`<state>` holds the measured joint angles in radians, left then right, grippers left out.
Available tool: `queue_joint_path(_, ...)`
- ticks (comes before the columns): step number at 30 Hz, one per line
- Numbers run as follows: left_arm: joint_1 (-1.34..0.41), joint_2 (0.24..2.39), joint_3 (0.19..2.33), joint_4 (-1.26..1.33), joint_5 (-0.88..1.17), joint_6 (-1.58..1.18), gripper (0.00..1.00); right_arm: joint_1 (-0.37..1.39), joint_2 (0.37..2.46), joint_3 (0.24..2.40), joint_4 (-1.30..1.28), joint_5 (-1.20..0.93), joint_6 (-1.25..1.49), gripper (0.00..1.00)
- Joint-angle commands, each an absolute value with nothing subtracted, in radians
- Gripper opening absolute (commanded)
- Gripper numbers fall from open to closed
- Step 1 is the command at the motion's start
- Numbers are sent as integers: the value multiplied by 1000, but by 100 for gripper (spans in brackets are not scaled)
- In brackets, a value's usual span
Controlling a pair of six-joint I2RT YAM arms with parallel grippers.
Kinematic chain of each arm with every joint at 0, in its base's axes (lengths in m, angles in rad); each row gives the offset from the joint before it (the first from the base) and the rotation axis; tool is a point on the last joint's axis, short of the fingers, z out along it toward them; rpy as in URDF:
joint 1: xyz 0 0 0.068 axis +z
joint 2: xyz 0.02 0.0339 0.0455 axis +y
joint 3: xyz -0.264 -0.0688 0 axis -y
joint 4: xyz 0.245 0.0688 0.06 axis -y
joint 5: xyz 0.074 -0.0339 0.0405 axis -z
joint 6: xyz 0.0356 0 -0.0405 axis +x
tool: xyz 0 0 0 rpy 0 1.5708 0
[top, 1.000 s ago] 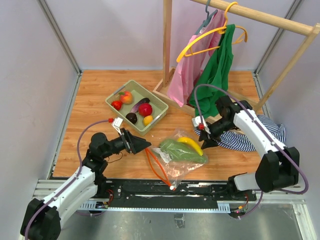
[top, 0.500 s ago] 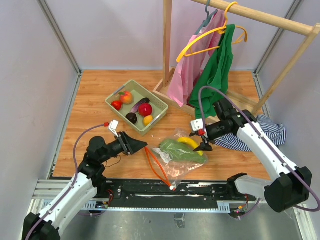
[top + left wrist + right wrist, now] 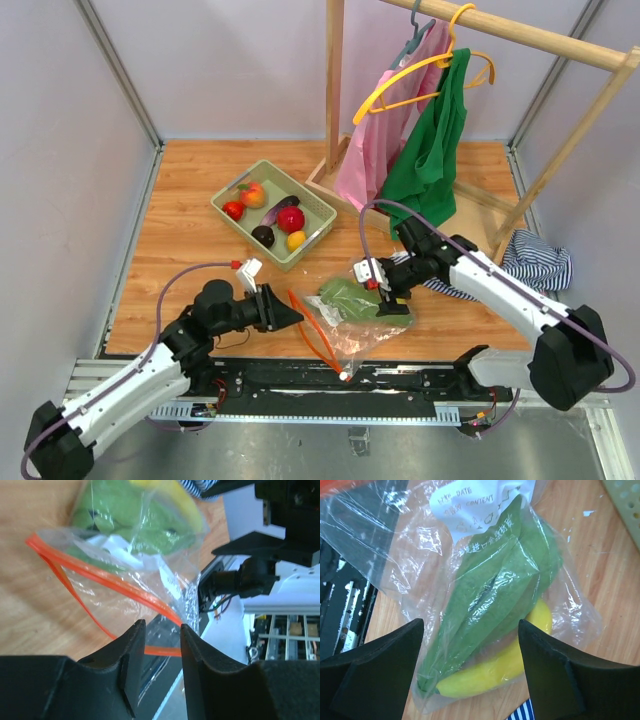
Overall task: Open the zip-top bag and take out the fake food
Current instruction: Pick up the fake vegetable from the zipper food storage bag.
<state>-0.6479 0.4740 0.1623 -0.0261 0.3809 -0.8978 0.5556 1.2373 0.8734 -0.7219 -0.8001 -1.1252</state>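
Beyond both claws stood a pale green basket [image 3: 322, 212] holding fake fruits [image 3: 290, 218], with a wooden clothes rack [image 3: 334, 90] further off and a striped cloth [image 3: 540, 260] lying behind the right arm; nothing lay between either claw and the zip-top bag [image 3: 350, 325]. The left claw [image 3: 162, 625] was narrowed to a slim gap and gripped nothing, its tips just short of the bag's orange zip strip [image 3: 125, 587]. The right claw [image 3: 470, 625] hung spread wide and empty directly above the bag, where a green piece [image 3: 495, 590] and a banana [image 3: 510, 660] lay inside.
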Motion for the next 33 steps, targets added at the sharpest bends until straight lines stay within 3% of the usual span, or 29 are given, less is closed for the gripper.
queue_joint_path(1, -785, 572, 187, 30, 263, -934, 38, 597, 1294, 858, -652, -702, -1094, 77)
queue_joint_path(16, -873, 1097, 181, 544, 169, -1005, 41, 649, 1457, 874, -633, -575, -1015, 69)
queue_joint_path(21, -909, 1220, 205, 584, 130, -1018, 41, 650, 1486, 893, -652, -584, -996, 54)
queue_joint_path(26, -916, 1329, 276, 582, 92, -1013, 54, 650, 1514, 914, -659, -619, -948, 32)
queue_joint_path(33, -916, 1429, 329, 654, 35, -1044, 67, 650, 1544, 945, -675, -691, -878, 16)
